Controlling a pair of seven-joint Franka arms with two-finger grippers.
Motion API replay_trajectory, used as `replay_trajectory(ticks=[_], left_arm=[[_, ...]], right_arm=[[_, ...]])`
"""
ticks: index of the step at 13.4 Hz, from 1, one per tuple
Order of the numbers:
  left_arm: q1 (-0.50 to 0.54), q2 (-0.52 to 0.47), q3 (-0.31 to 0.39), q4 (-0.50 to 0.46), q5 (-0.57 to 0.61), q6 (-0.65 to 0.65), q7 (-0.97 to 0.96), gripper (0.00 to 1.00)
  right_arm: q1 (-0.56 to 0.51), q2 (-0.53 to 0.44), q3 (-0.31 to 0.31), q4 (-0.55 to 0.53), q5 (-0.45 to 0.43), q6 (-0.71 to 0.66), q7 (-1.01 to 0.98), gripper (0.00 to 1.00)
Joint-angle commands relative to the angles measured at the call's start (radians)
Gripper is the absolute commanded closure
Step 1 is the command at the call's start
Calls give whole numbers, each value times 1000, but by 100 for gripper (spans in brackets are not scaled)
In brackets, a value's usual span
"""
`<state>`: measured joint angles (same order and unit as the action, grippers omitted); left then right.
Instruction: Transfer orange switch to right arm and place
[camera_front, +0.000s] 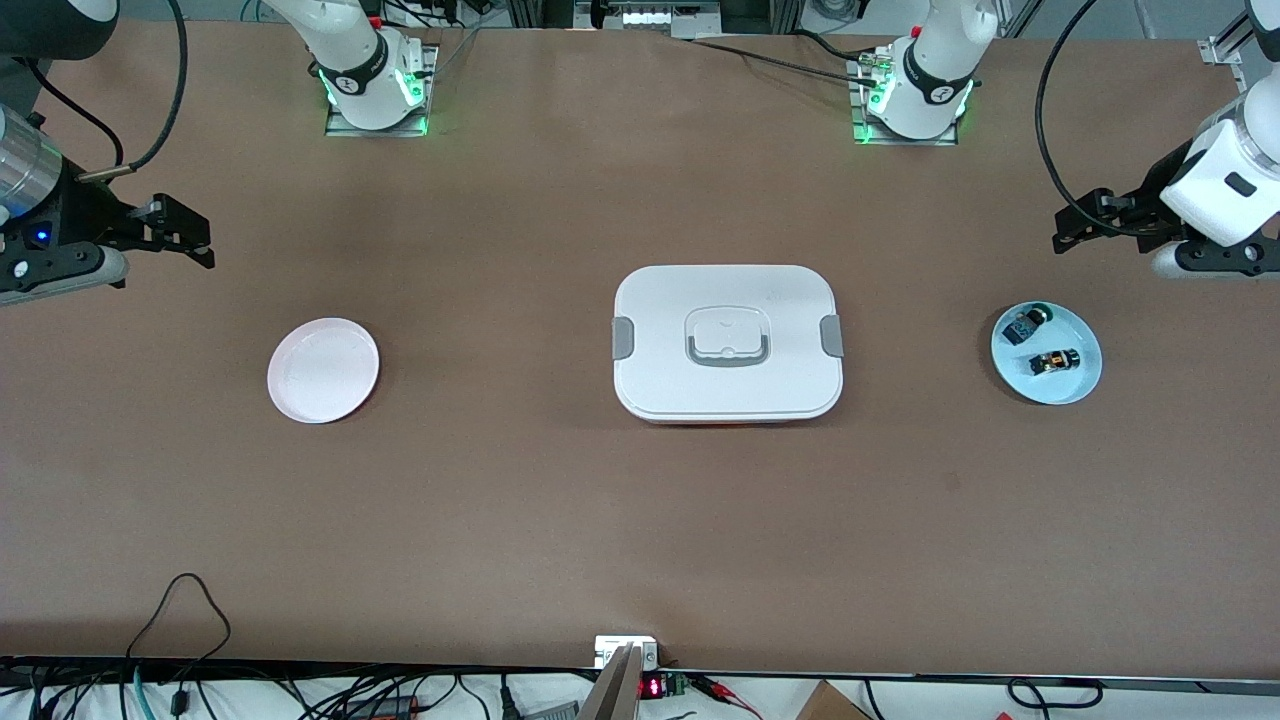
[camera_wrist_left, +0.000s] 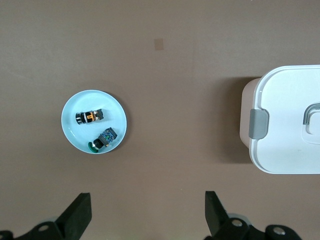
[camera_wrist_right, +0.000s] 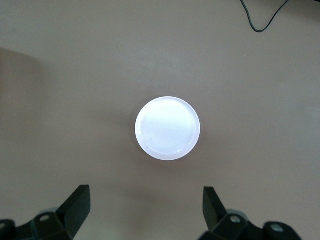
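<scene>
Tiny black orange switch (camera_front: 1054, 361) with a round black cap and coppery bits, lying on its side in a pale blue dish (camera_front: 1085, 385) toward the left arm's end of the bench (camera_front: 640, 520), touching nothing but the dish. Just beside it in the same dish, slightly farther from the front camera, one blue-and-black part (camera_front: 1027, 324) with a dark green cap, apart from the switch. Left gripper (camera_front: 1078, 228) up in the air, over bare bench near the dish, not over the switch itself, jaws spread wide and holding nothing; in the left wrist view, the switch (camera_wrist_left: 89, 116) well ahead of the two black fingertips (camera_wrist_left: 80, 212). Right gripper (camera_front: 190, 243) hanging over bare bench at the right arm's end, jaws likewise released and empty, waiting near one white plate (camera_front: 290, 395). Between both sets of jaws, at mid-bench, one white lidded box (camera_front: 660, 300) with grey latches and a grey handle. Counted: one orange switch, one green-capped part, one blue dish, one white plate, one box, two arms.
</scene>
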<state>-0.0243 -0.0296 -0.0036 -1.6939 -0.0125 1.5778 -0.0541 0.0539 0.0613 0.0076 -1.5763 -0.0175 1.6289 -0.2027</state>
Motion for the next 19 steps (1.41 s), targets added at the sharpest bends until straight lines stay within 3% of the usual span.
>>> replay_trajectory(ticks=[1,14,19], left_arm=[[6,19,-1,39,14,-25,4,0],[15,42,-1,40,12,-25,10,0],[23,95,0,39,14,-125,13,0]], right_arm=[[-3,-20,-1,-18,16,-3,3,0],[-3,-18,-3,-18,16,-3,3,0],[-6,-18,-3,-18,16,-3,3,0]])
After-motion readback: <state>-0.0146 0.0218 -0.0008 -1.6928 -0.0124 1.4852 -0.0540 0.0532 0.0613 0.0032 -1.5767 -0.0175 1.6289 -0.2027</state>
